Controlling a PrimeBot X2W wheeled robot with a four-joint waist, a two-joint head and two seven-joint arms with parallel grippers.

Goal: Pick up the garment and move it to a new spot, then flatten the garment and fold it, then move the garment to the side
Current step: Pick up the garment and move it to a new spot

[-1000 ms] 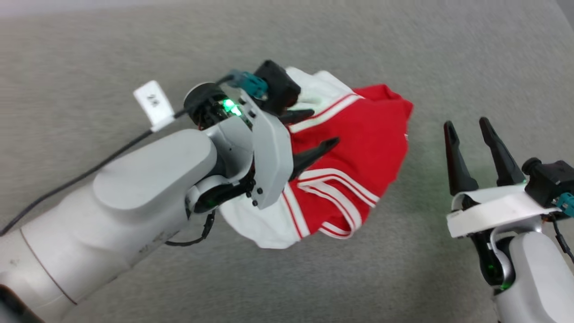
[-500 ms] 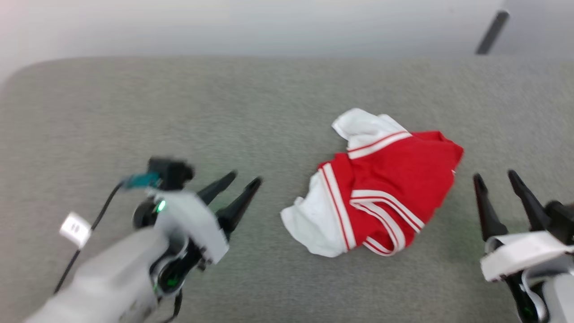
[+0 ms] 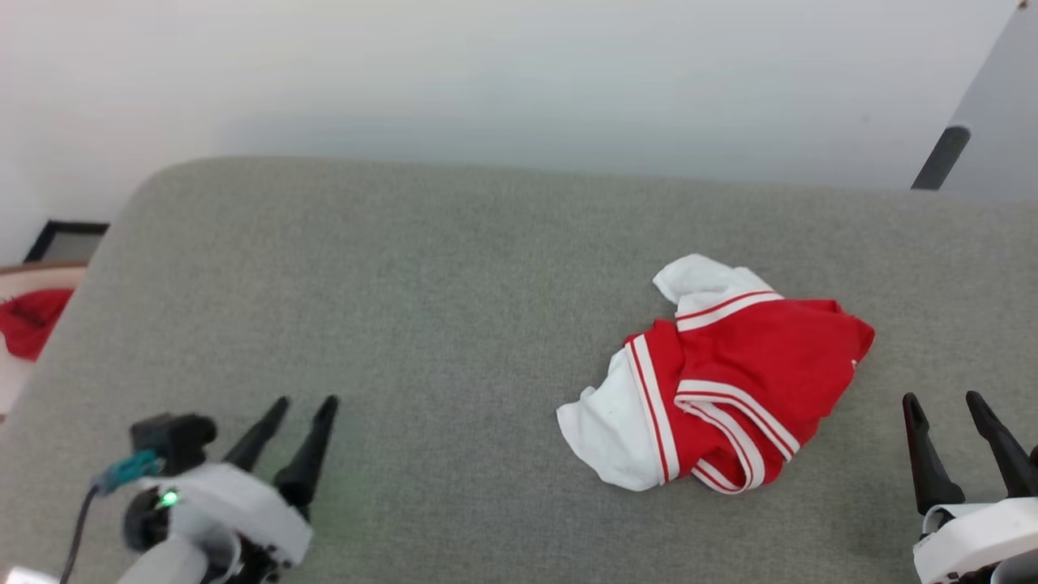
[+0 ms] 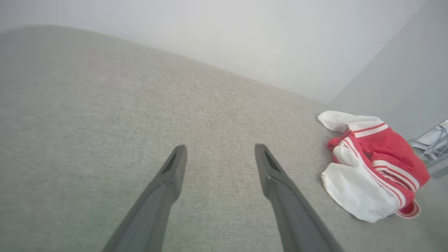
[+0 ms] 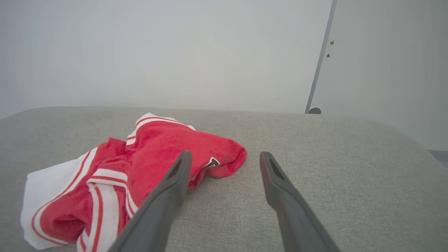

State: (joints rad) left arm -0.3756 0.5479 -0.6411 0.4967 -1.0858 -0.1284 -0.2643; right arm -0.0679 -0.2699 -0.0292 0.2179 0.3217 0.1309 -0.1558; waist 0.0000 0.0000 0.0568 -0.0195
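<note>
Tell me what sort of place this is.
Probably a plain indoor room set up for folding clothes, though that is a guess: a wide grey fabric surface against a bare white wall, one crumpled shirt lying on it, and more red cloth off its left edge.

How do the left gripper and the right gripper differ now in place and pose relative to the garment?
The left gripper stands far from the garment; the right gripper stands close beside its red edge. In the head view the left gripper leans right, while the right gripper leans left. Both are open, empty and apart from the garment.
</note>
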